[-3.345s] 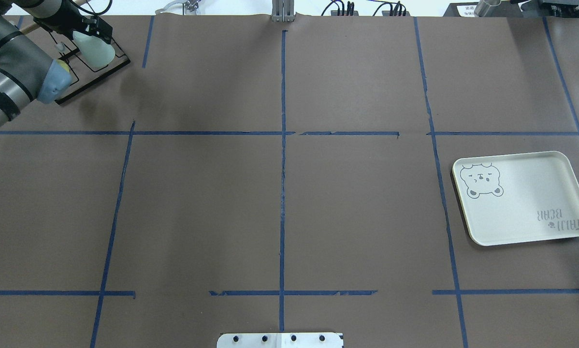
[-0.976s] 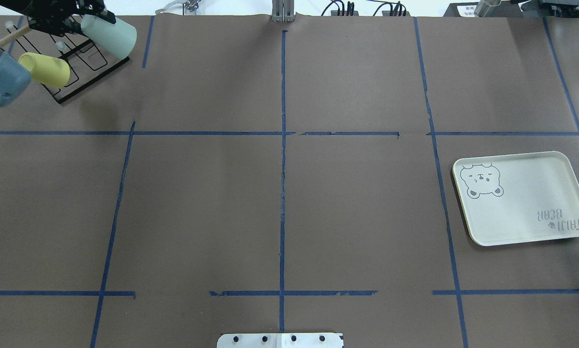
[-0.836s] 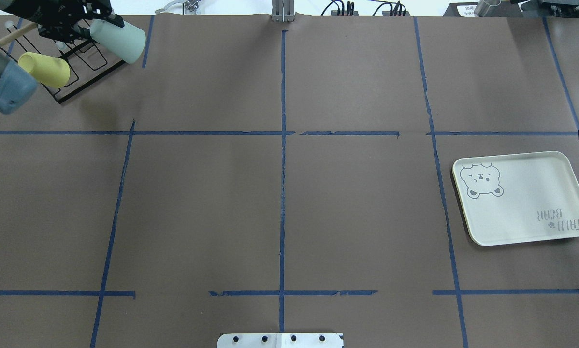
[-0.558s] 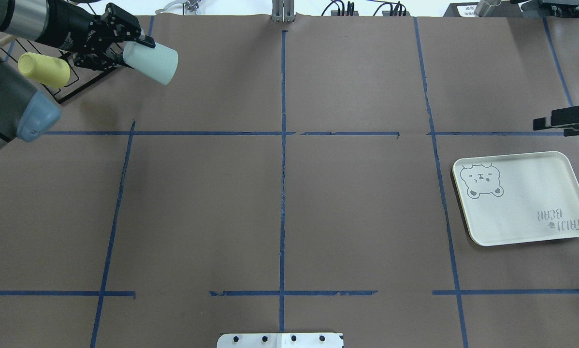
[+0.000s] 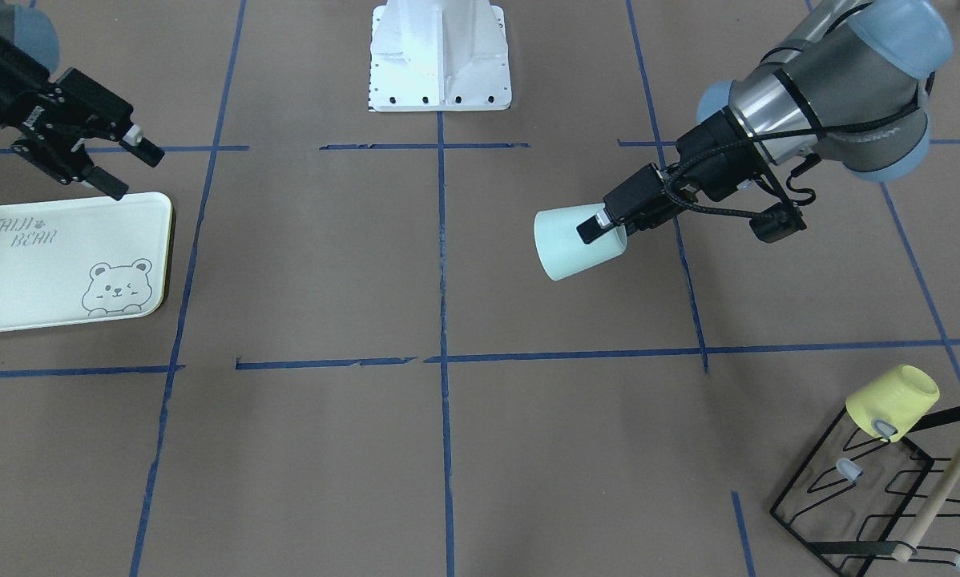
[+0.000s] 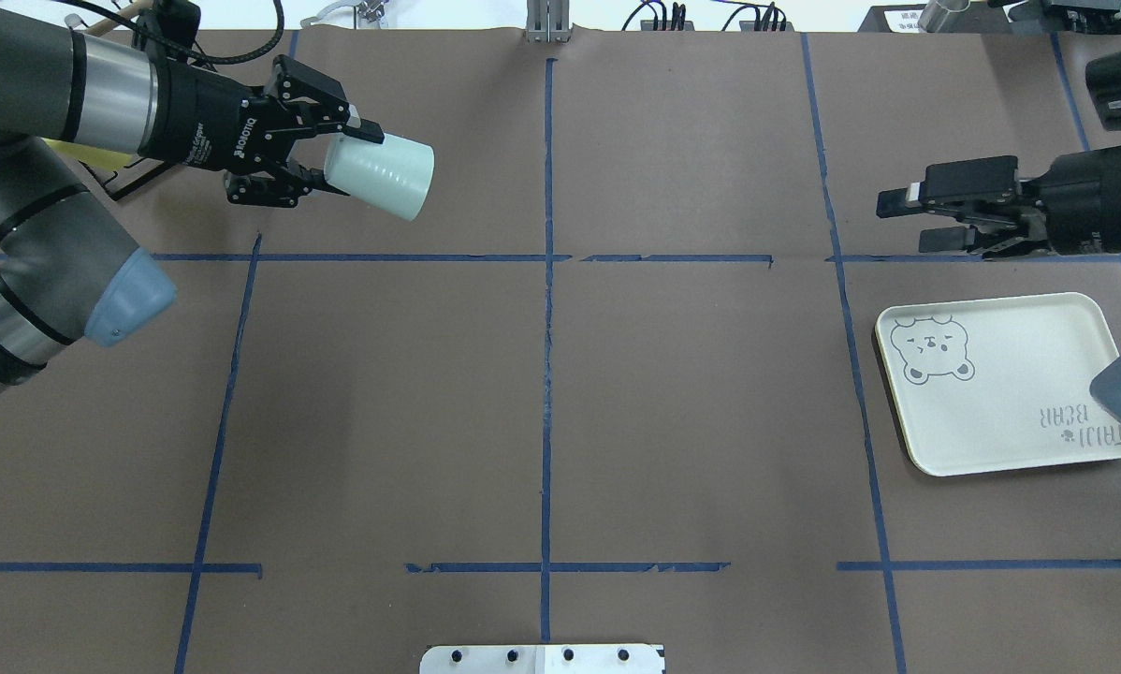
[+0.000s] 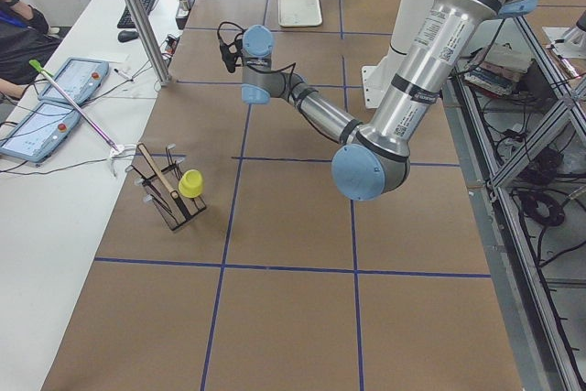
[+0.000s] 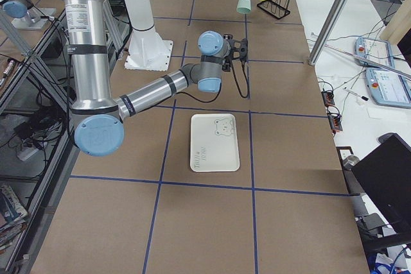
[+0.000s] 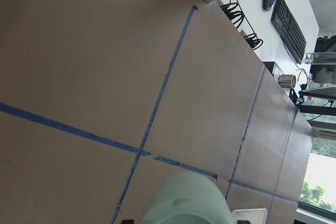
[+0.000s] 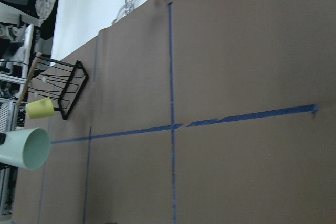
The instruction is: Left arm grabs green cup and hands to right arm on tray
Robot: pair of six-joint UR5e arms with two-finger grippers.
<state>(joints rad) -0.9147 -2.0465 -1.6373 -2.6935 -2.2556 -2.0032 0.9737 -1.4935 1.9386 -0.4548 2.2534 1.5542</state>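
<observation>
The brown counter (image 6: 383,402) carries little that matters between the two arms, so the hand-over depends on one line along its length. The left arm (image 6: 121,94) reaches in from its own side, and the right arm (image 6: 1099,201) faces it from the other. The two wrists are at nearly the same depth, well apart, with the centre tape line between them.

The tray (image 6: 1010,374) lies flat on the right side. The right jaws are spread and hold nothing. They hover near the tray's far edge and point back towards the left arm.

A wire rack (image 5: 943,481) stands off in the left corner.

The green cup (image 6: 383,175) is in the air on the left half, gripped by the left jaws across its closed end. It lies on its side with its long axis roughly along the line between the arms. Its open mouth faces the right arm (the right wrist view looks straight into it). So the right jaws will likely meet the rim first, and a pinch on the cup wall looks more workable than spanning the mouth. Whether their spread would clear that width cannot be told.

A yellow cup (image 5: 893,401) hangs on the rack.
</observation>
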